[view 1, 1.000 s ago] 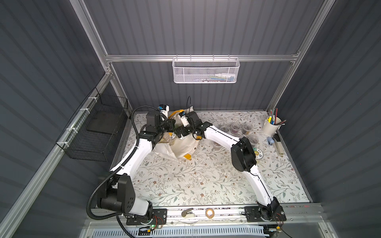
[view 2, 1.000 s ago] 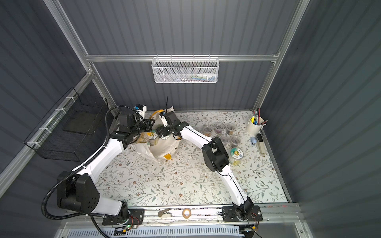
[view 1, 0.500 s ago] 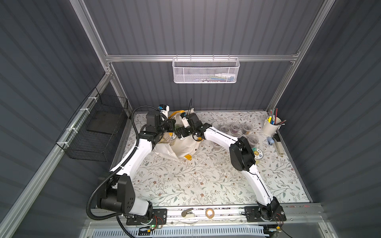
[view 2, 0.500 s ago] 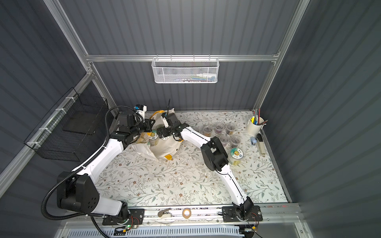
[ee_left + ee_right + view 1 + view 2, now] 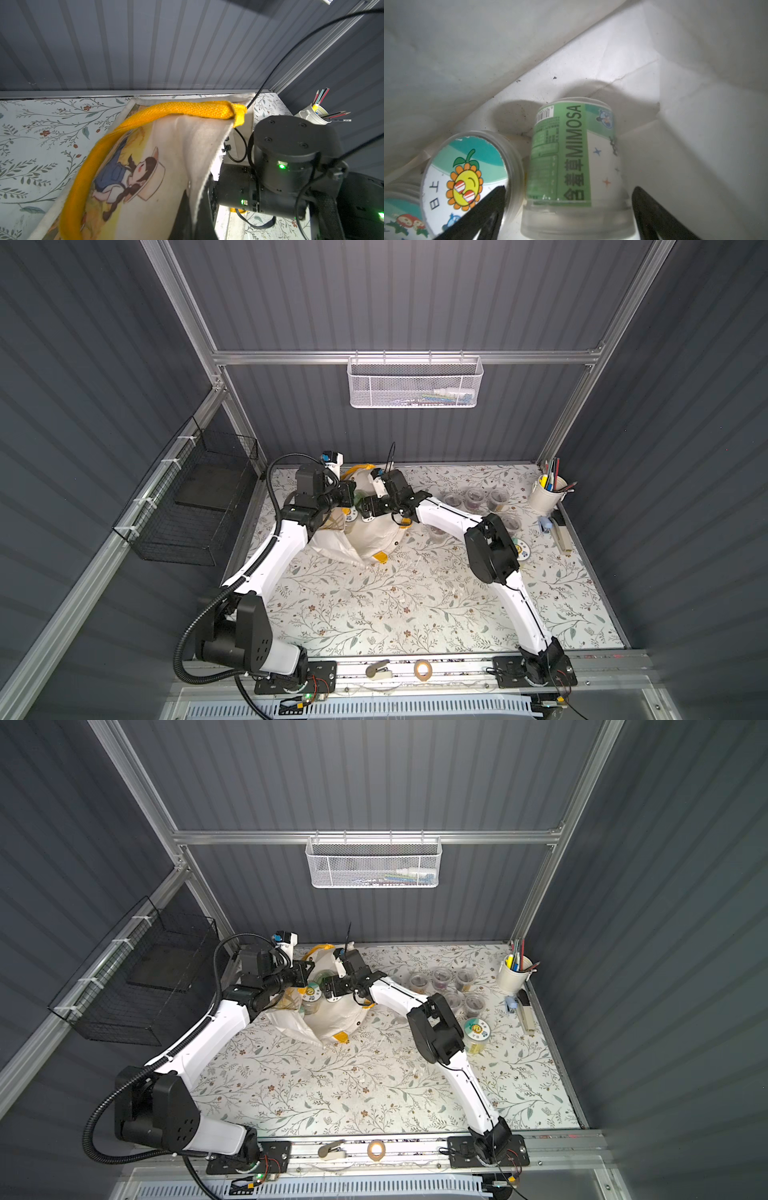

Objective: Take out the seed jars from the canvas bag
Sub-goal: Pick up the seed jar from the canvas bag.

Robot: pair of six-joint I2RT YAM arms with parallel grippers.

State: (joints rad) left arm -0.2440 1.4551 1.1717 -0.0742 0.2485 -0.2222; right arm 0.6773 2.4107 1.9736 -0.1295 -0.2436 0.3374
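The off-white canvas bag [image 5: 374, 533] [image 5: 332, 1013] lies slumped at the back left of the table, mouth facing right. My left gripper [image 5: 348, 495] [image 5: 195, 207] is shut on the bag's rim beside the yellow handle [image 5: 145, 118], holding the mouth up. My right gripper [image 5: 365, 508] [image 5: 568, 193] is inside the bag, open, with one finger on each side of a green-labelled seed jar [image 5: 571, 162] lying on its side, gaps showing at both fingers. A jar with a sunflower lid [image 5: 467, 174] [image 5: 311, 992] lies next to it. Several small seed jars [image 5: 473, 498] and one pictured-lid jar [image 5: 477, 1029] stand on the table at the right.
A white pen cup [image 5: 546, 493] and a stapler [image 5: 561, 533] sit at the back right corner. A white mesh basket [image 5: 415, 383] hangs on the back wall and a black wire basket [image 5: 195, 497] on the left wall. A tape roll [image 5: 422, 668] lies on the front rail.
My right gripper has pushed a little further into the bag, and its jaws have narrowed slightly. The left arm and the bag have stayed put.
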